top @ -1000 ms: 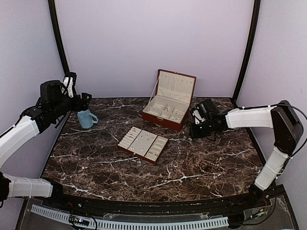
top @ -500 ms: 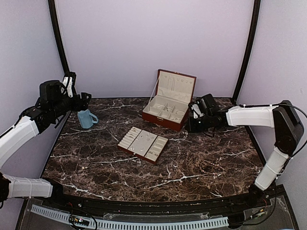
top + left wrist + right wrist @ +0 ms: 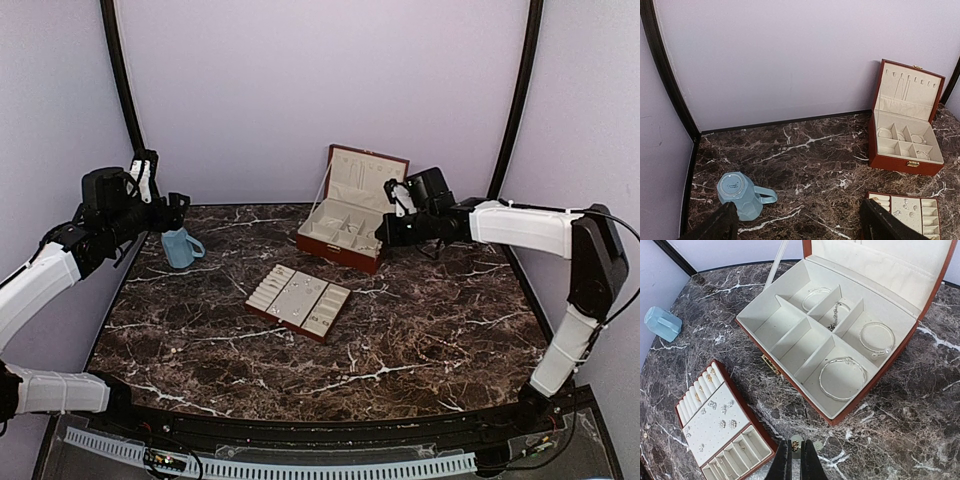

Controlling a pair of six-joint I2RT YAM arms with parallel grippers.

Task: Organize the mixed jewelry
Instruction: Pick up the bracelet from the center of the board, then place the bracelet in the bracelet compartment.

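Observation:
My right gripper [image 3: 795, 450] is shut on a tiny gold piece of the mixed jewelry [image 3: 795, 444], pinched at the fingertips. It hovers over the marble just off the near right corner of the open red-brown box [image 3: 780, 327]. Silver bracelets [image 3: 842, 377] lie in the box's compartments, and small earrings [image 3: 727, 423] sit on the cream-lined tray [image 3: 715, 440]. From above, the right gripper [image 3: 385, 232] is beside the box [image 3: 340, 250]. My left gripper [image 3: 802, 227] is open and empty, raised at the far left above the blue cup [image 3: 740, 195].
The blue cup [image 3: 180, 248] stands upside down near the back left corner. The tray [image 3: 300, 295] sits mid-table, in front of the box. The box lid [image 3: 907, 87] stands upright. A wall closes off the back of the marble table [image 3: 420, 330].
My right arm has swung left and back, carrying the gold piece from the right of the table to the box's corner. The left arm has not moved.

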